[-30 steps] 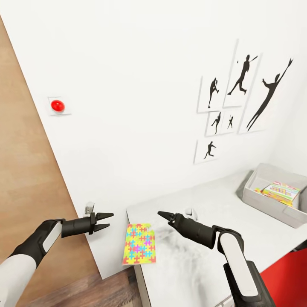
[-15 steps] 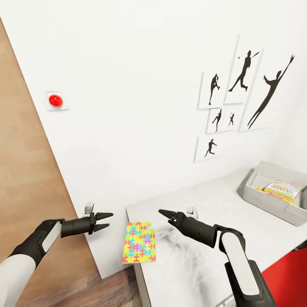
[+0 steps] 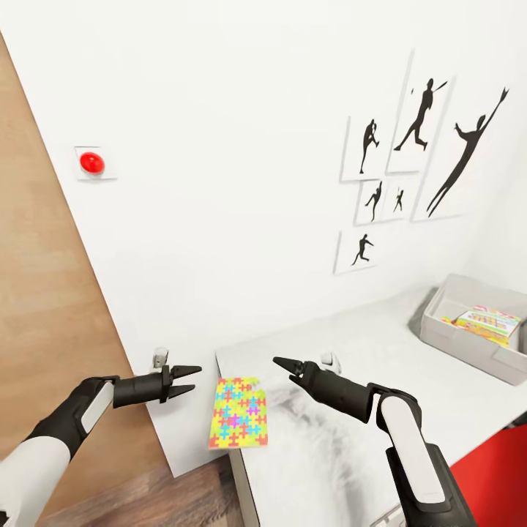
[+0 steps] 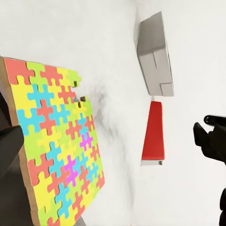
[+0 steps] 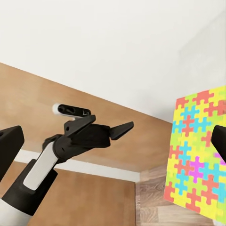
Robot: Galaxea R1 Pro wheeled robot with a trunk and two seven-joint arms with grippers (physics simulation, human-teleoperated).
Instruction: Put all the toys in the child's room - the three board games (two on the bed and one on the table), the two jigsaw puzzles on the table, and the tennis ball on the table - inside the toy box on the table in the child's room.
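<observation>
Toy box (image 3: 468, 344) on table (image 3: 351, 439) w/ colourful game boxes (image 3: 484, 323) inside.

Jigsaw puzzle (image 3: 238, 412): thin flat square in yellow, pink, blue and green pieces, lying at the near corner of the table (image 3: 344, 439), edge poking out past the table's end. Table: light-grey top, up against the white wall. Toy box (image 3: 468, 338): light-grey bin, open on top, far along the table by the wall. Inside, a flat colourful board game (image 3: 489, 321), tilted.
</observation>
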